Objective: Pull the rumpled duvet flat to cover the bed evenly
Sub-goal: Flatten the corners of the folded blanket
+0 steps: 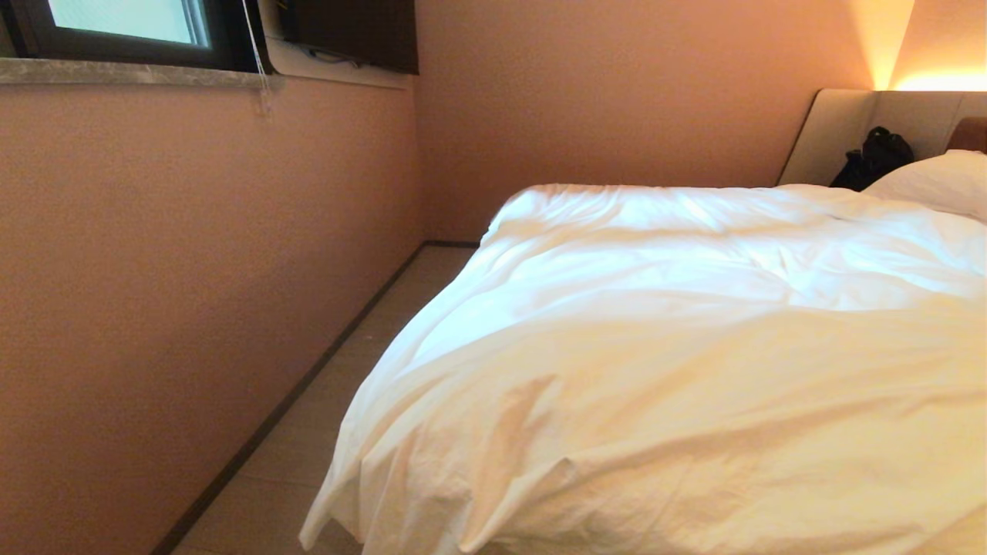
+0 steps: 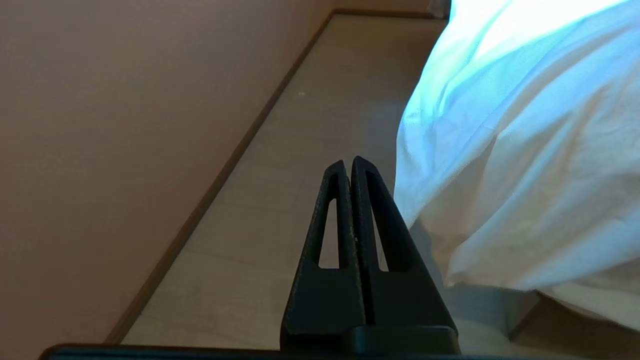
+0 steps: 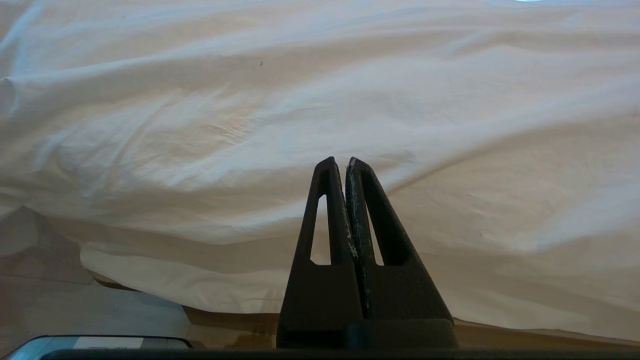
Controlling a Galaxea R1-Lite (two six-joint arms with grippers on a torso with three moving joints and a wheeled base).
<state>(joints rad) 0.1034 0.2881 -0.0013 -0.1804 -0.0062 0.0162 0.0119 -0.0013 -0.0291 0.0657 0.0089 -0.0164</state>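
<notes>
- We are at the long side of the bed (image 1: 840, 127), near its foot end, and the duvet (image 1: 694, 347) lies over the whole of it as far as we can see, running up to the pillow (image 1: 937, 181) by the padded headboard.
- The duvet is rumpled: long folds cross its near half, and its near-left corner (image 1: 339, 509) hangs down over the edge toward the floor (image 1: 324, 416) in the gap beside the wall (image 1: 193, 270).
- Our left gripper (image 2: 348, 165) hangs over that strip of floor, just beside the drooping edge of the duvet but apart from it; its fingers are clenched together on nothing.
- Our right gripper (image 3: 340, 162) points at the face of the duvet hanging over the long side of the bed, fingers likewise pressed together and empty; whether the tips touch the cloth we cannot tell.
- Neither arm shows in the head view.
- We judge that we are at the approach step, with no grasp taken and the smoothing not yet begun.
- The next move calls for spreading the fingers, then closing them on the duvet's edge, most likely at the hanging corner for the left side.
- The cover is thick and soft, so we should bite a good fold, then draw outward and toward the foot to take up the creases without dragging it off the pillow end.
</notes>
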